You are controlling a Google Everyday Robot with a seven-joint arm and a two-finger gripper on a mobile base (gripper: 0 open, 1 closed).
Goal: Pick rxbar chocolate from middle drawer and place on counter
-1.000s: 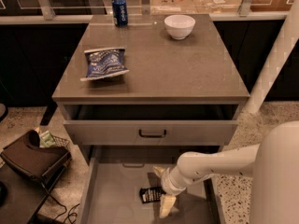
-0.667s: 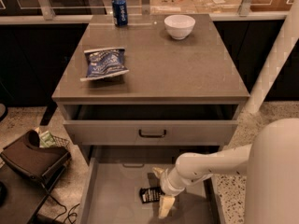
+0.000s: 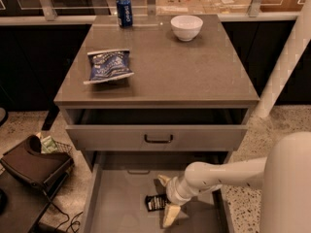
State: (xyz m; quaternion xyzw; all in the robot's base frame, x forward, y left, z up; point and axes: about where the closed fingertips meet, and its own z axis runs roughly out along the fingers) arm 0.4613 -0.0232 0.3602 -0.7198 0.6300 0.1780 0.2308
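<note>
The rxbar chocolate [image 3: 154,202], a small flat black wrapper with white print, lies on the pale floor of the open middle drawer [image 3: 121,203]. My gripper [image 3: 166,198] reaches down into the drawer from the right on a white arm. It is open, with one pale finger [image 3: 163,180] behind the bar and the other finger [image 3: 170,215] in front of it. The bar's right end sits between them, still on the drawer floor. The grey-brown counter [image 3: 194,67] is the cabinet top above.
On the counter are a crinkled blue-and-white chip bag [image 3: 109,65], a blue can [image 3: 124,10] and a white bowl [image 3: 186,27]. The upper drawer [image 3: 158,138] with a dark handle stands slightly open above the middle drawer. A dark bag [image 3: 31,164] lies on the floor at left.
The big white arm link at lower right has shifted slightly down. The gripper stays open around the bar, which has not moved.
</note>
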